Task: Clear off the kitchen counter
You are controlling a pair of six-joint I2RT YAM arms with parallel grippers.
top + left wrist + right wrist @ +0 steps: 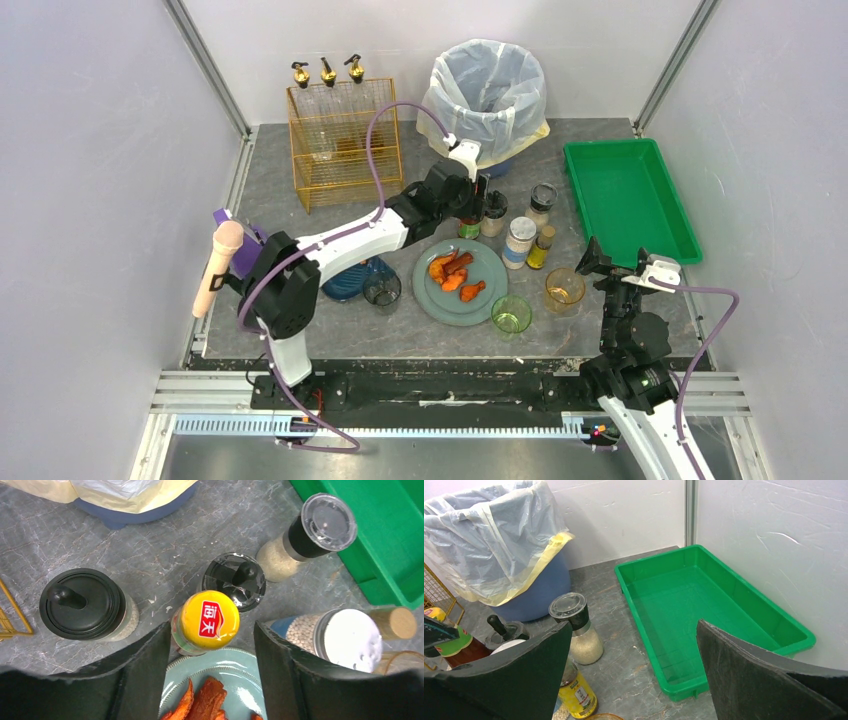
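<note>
Since the kitchen counter [275,190], the dark slab under everything, carries a lined bin [490,90] at the far edge, a green tray [625,195] at the right, a wire rack [340,140] far left, then a plate [490,265] of orange food, spice jars [519,240] and three glasses [511,314] in the middle, clearing looks barely begun (nothing lies in the tray yet). The left gripper [212,640] has its fingers apart either side of a yellow-capped bottle [209,620], not clamped on it; the right gripper [632,626] hovers near right, spread wide and empty
</note>
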